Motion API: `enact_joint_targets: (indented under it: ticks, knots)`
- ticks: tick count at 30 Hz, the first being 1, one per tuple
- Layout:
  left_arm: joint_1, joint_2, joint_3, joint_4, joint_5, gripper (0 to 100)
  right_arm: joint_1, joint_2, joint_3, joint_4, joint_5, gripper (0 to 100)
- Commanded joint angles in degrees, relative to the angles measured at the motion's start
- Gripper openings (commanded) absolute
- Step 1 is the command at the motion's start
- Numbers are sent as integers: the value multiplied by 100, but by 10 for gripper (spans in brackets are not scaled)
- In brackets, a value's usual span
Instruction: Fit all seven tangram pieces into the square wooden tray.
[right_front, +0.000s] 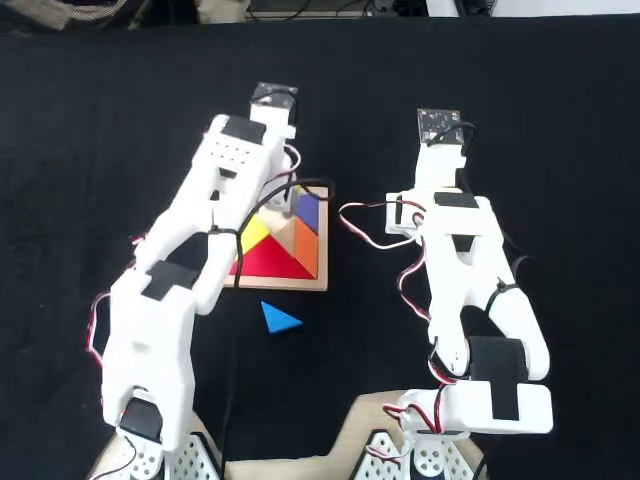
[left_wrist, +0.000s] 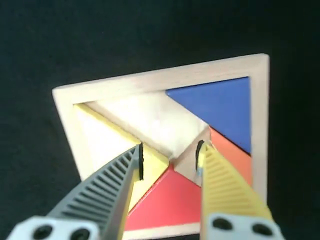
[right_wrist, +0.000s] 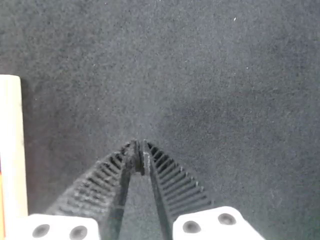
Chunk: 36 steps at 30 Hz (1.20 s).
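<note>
Left pincer (left_wrist: 170, 159) hangs low over the middle of the wooden tray (left_wrist: 160, 80). Its two fingers are spread apart and pinch nothing that I can see. One tip is over the yellow piece (left_wrist: 100, 140) and the other is by the orange piece (left_wrist: 232, 160). Bare tray floor (left_wrist: 150, 120) lies between them. I think the fingers are wide like that so they can push the pieces flat and snug. Around them lie the big blue piece (left_wrist: 220, 107) in one corner and the red piece (left_wrist: 170, 200) along one side, all inside the rim.

Right pincer (right_wrist: 139, 157) is pressed together and holds nothing. It waits over the bare black desk (right_wrist: 225, 75), just beside the tray's edge. I think it stays there to keep out of the way.

One small blue triangle (right_front: 280, 318) lies on the desk, near the tray but outside it. So the job is not done yet. That piece needs a gap in the tray to fit into.
</note>
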<state>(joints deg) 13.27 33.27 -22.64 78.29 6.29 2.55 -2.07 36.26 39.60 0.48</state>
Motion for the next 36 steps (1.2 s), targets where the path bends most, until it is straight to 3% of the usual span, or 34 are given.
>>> enact_joint_targets:
  ticks: [1,6,14,21,31,36]
  knots:
    - [-347,-879,-382,352,-18,195,-88,-13,-303,-70,-18,11]
    - [-971,-1846,-338,941,-97,195,-97,-13,-295,-79,-18,11]
    - [-1824,-3842,-180,1969,-967,195,-281,-4,-215,-97,26,11]
    - [-2633,-5125,2009,1477,-1767,195,-431,-4,-163,-105,466,11]
    - [-2651,-7974,6387,-774,-3437,199,-466,233,-198,-211,519,11]
    - [-2290,-7569,7046,-563,-5336,251,-466,338,-207,-273,519,11]
